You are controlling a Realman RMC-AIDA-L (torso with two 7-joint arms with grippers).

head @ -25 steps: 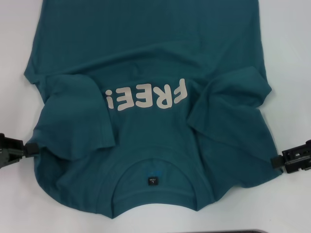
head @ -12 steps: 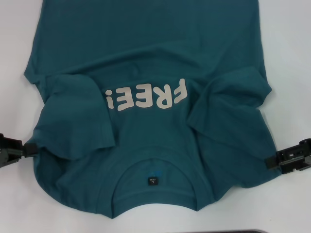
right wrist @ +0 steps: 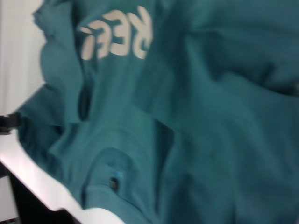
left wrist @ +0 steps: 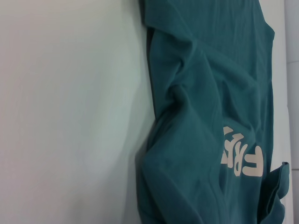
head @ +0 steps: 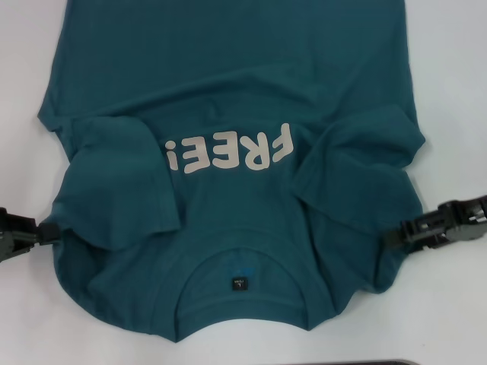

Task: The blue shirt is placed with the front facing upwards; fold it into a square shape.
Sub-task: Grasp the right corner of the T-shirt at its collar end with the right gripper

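Note:
The blue shirt (head: 228, 76) lies front up on the white table, with its collar (head: 240, 300) and small dark neck label (head: 239, 284) nearest me. The off-white "FREE!" letters (head: 232, 154) read upside down. Both sleeves are folded in over the chest. My left gripper (head: 44, 233) is at the shirt's left shoulder edge, shut on the cloth. My right gripper (head: 392, 236) is open at the right shoulder edge and has pushed it inward. The shirt also covers about the right half of the left wrist view (left wrist: 210, 93) and fills the right wrist view (right wrist: 210, 116).
The white table (head: 456, 76) shows bare on both sides of the shirt. A dark strip (head: 342, 363) runs along the near table edge. The shirt's hem runs out of the head view at the far side.
My right gripper has moved left, pushing the shirt's right shoulder edge inward. The left gripper has not moved.

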